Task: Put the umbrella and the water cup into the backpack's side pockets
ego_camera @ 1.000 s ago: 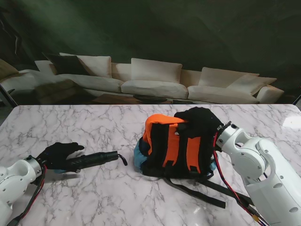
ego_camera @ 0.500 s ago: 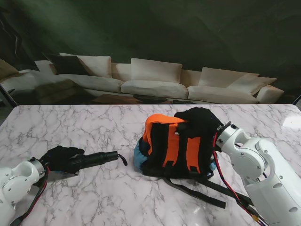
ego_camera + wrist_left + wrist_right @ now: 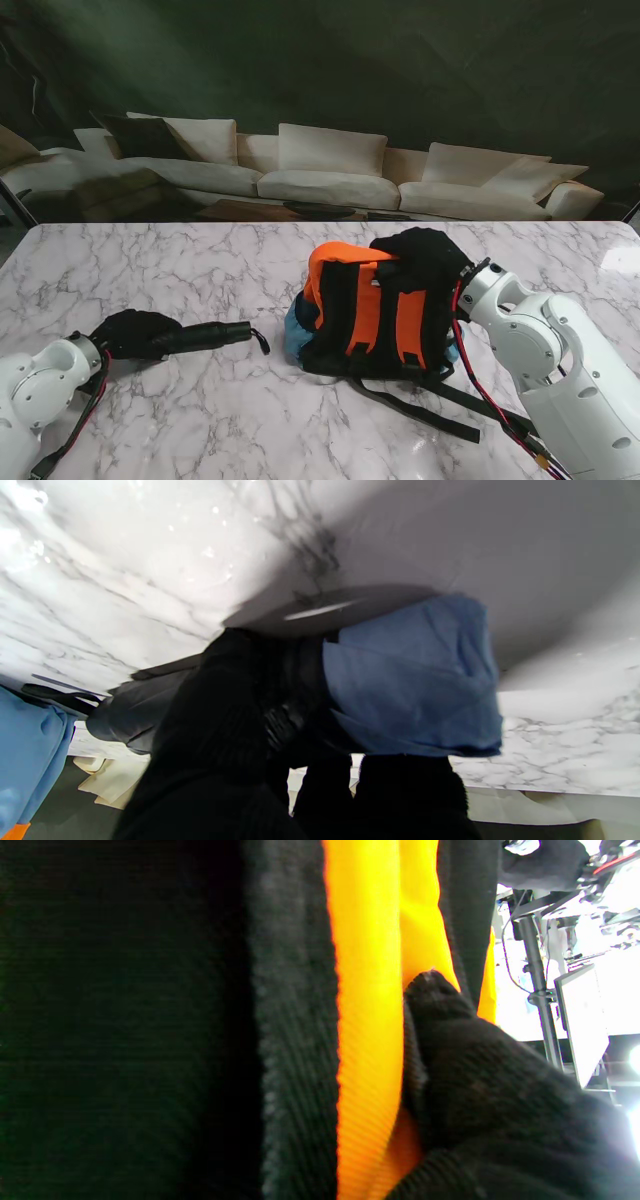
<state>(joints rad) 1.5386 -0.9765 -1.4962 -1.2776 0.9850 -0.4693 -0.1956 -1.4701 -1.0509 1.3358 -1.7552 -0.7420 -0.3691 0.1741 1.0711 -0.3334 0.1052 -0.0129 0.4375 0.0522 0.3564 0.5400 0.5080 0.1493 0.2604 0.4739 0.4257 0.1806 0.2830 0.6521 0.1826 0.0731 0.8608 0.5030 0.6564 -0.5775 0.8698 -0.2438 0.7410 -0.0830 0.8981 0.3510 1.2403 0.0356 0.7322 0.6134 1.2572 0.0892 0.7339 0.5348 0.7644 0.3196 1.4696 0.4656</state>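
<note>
The folded umbrella (image 3: 205, 335) lies on the marble at the left, black handle and strap pointing toward the backpack. My left hand (image 3: 130, 333) is closing around its other end. In the left wrist view its black fingers (image 3: 225, 715) wrap the umbrella's blue fabric (image 3: 415, 680). The orange and black backpack (image 3: 375, 310) stands in the middle with its straps facing me. My right hand (image 3: 425, 250) grips its top right; a gloved finger (image 3: 450, 1040) presses into the orange fabric (image 3: 370, 990). I cannot see the water cup in any view.
Blue fabric (image 3: 293, 338) bulges at the backpack's left side, facing the umbrella. Loose black straps (image 3: 440, 405) trail over the marble table (image 3: 200, 270) toward me at the right. Beyond the table's far edge is a white sofa (image 3: 330, 175).
My left hand's fingers have curled from spread to partly closed around the umbrella's end and drawn slightly nearer to me. The backpack and right hand have not moved.
</note>
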